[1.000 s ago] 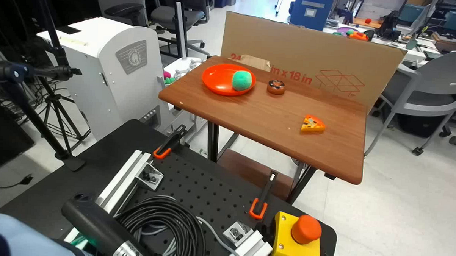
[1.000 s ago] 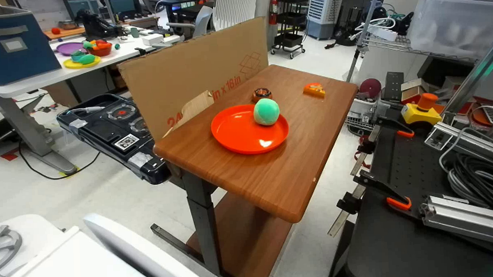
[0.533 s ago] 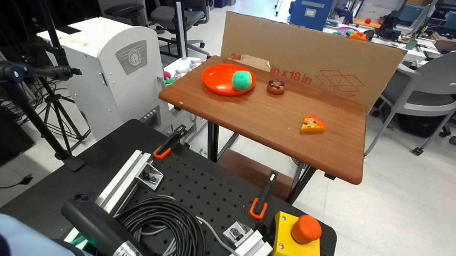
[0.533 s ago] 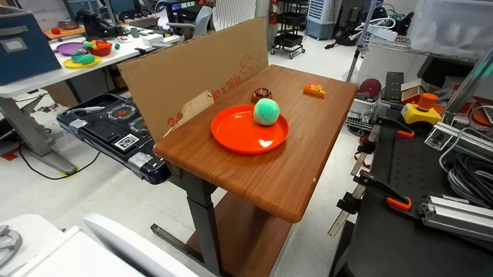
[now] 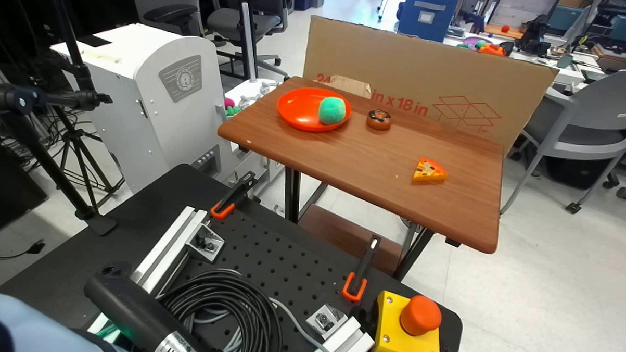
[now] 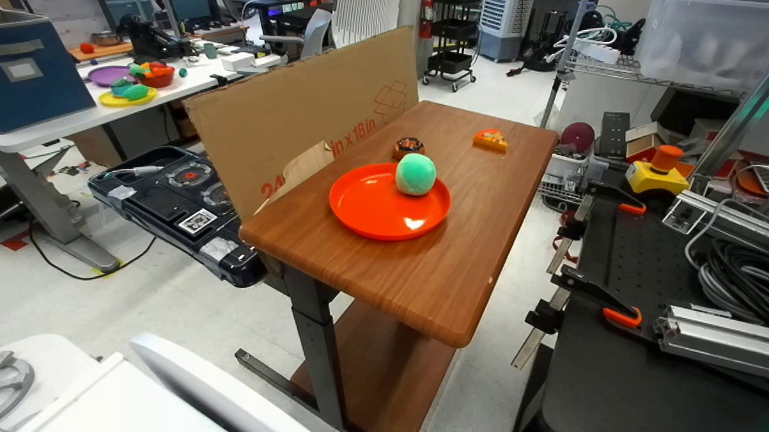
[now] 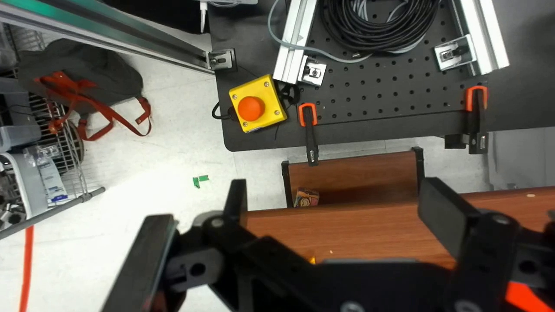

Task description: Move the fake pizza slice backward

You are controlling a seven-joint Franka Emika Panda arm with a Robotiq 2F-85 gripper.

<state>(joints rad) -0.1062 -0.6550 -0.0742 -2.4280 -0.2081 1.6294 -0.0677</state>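
Lying on tabletop (image 5: 345, 151), pizza slice (image 5: 429, 170) well apart from spread jaws.

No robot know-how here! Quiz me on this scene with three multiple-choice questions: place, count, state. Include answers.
1. Where does the small orange-yellow wedge-shaped toy pizza slice lie?
A) black pegboard bench
B) brown wood-grain tabletop
C) floor

2. How many round green balls rest on the shiny round orange plate?
A) one
B) two
C) three

3. How do the robot's black jaws stand?
A) shut tight
B) holding the slice
C) wide apart

1 B: both exterior views show it there.
2 A: both show a lone ball.
3 C: the wrist view shows a broad gap.
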